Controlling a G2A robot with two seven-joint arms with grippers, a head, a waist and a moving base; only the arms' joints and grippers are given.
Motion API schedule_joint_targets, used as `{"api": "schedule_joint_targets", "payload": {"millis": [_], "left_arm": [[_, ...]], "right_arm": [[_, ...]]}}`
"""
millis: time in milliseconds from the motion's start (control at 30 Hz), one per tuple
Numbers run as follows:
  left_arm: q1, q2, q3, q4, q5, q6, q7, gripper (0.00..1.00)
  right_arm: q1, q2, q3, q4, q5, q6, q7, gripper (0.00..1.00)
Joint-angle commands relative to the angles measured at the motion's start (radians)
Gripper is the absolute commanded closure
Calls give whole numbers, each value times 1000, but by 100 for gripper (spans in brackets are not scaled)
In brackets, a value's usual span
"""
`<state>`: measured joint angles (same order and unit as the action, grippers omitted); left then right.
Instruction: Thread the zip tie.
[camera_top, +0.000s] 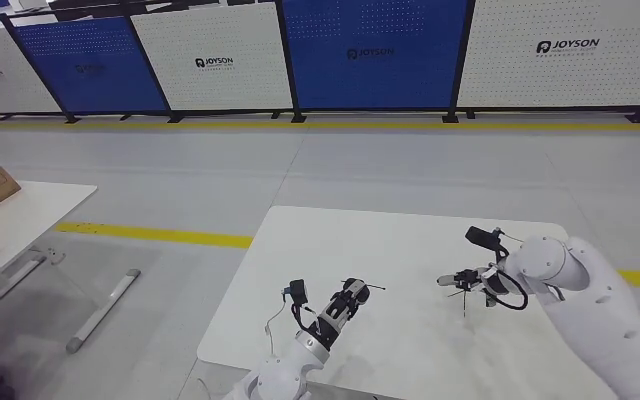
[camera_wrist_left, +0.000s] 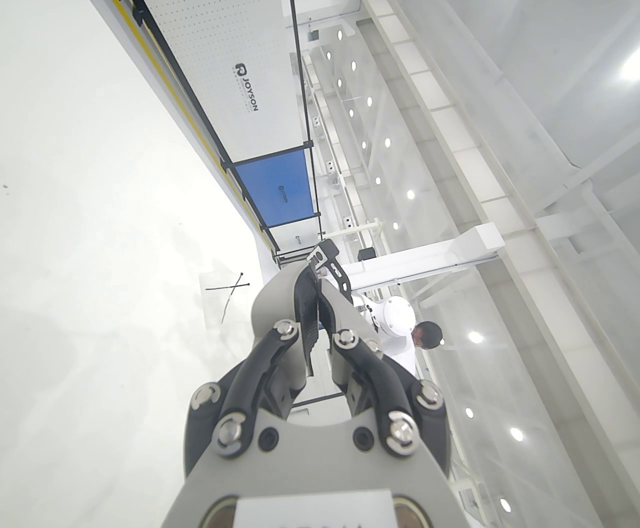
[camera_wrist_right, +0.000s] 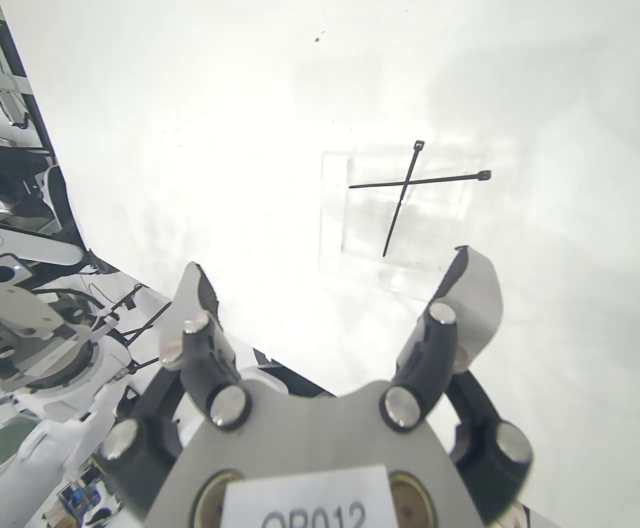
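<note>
L jaws (camera_wrist_left: 314, 274) clenched | R jaws (camera_wrist_right: 328, 259) released | 2 zip ties (camera_wrist_right: 406, 183) crossed, white table (camera_top: 400, 240) | pegboard panels (camera_top: 375, 50) behind

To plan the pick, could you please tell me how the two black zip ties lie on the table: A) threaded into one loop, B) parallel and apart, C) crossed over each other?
C: the zip ties lie straight and form an X on the clear sheet.

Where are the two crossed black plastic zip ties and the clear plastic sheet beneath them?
Crossed black plastic zip ties (camera_wrist_right: 405, 182): right wrist view, their crossing.
Clear plastic sheet (camera_wrist_right: 332, 215): right wrist view, bare edge.
</note>
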<state>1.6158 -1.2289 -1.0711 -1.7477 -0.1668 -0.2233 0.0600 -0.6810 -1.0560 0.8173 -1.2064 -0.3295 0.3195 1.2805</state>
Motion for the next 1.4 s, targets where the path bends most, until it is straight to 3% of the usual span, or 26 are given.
{"api": "schedule_joint_targets", "payload": {"millis": [0,367,400,433,467,633,667,767,1067,1200,1367], "left_arm": [[0,0,0,0,0,0,0,100],[0,0,0,0,0,0,0,100],[0,0,0,0,0,0,0,100],[0,0,0,0,0,0,0,100],[0,0,0,0,0,0,0,100],[0,0,0,0,0,0,0,100],[0,0,0,0,0,0,0,100],[0,0,0,0,0,0,0,100],[0,0,0,0,0,0,0,100],[0,0,0,0,0,0,0,100],[0,0,0,0,0,0,0,100]], "right_arm": [[0,0,0,0,0,0,0,0],[-3,-7,-16,-16,-51,20,-17,0],[0,-9,-18,-11,-50,20,-12,7],[4,-10,-20,-6,-51,20,-8,20],[8,-13,-21,1,-51,20,-5,48],[20,-22,-34,34,-59,20,9,62],[23,-24,-37,44,-62,20,14,72],[34,-33,-51,72,-80,20,21,70],[66,-59,-66,151,-104,20,61,77],[81,-77,-76,193,-118,20,67,85],[101,-101,-88,237,-139,20,75,84]]}}
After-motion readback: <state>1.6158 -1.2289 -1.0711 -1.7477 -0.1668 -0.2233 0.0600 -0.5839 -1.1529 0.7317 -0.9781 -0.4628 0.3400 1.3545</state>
